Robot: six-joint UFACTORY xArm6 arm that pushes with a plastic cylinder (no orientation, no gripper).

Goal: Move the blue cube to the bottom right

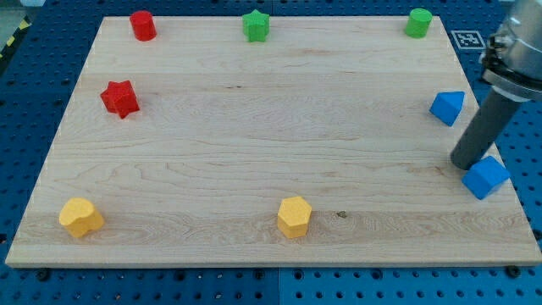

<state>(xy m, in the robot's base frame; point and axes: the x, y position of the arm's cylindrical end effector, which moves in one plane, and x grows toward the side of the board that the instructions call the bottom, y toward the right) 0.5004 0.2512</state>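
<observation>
Resting my tip (465,163) against the blue cube (485,177), which is sitting just below-right of it near the board's right edge, I am judging it light, rigid, slidable; pushing squarely on its upper-left face seems best.

Pale wooden tabletop (254,135) rests on a blue perforated base (25,93) — evenly lit; black-and-white marker tag (468,38) at the view's top right.

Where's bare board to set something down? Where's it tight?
The middle is free, bordered by red star, green star, yellow blocks. Also between those yellow blocks. Tight at the view's right edge: my tip touches the blue cube, blue wedge-like block just above.
</observation>
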